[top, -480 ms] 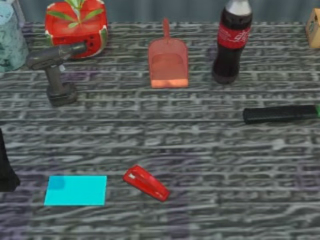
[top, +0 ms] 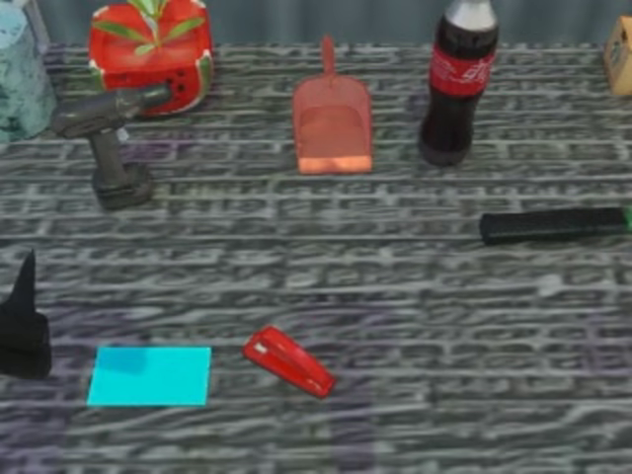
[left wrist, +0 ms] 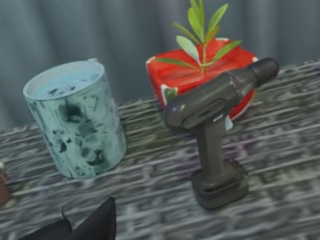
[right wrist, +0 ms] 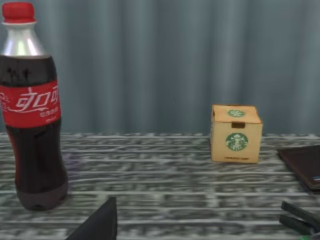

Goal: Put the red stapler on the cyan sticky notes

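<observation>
The red stapler point(top: 288, 361) lies flat at the front of the table, slanted, just right of the cyan sticky notes point(top: 150, 375); a small gap separates them. My left gripper point(top: 25, 331) hangs at the table's left edge, just left of and slightly behind the pad, well away from the stapler. In the left wrist view two dark fingers show, set off to one side, with nothing held. My right arm stays parked out of the top view; one dark finger point(right wrist: 102, 222) shows in its wrist view, holding nothing.
Along the back stand a teal mug point(top: 20, 84), a watermelon-patterned plant pot, a grey drill point(top: 109, 138), a salmon-pink scoop point(top: 332, 118), a cola bottle point(top: 457, 79) and a small carton point(top: 620, 54). A black marker point(top: 553, 225) lies at the right.
My left gripper has come farther into the top view from the left edge, rising and shifting slightly right. The stapler and the pad have not moved.
</observation>
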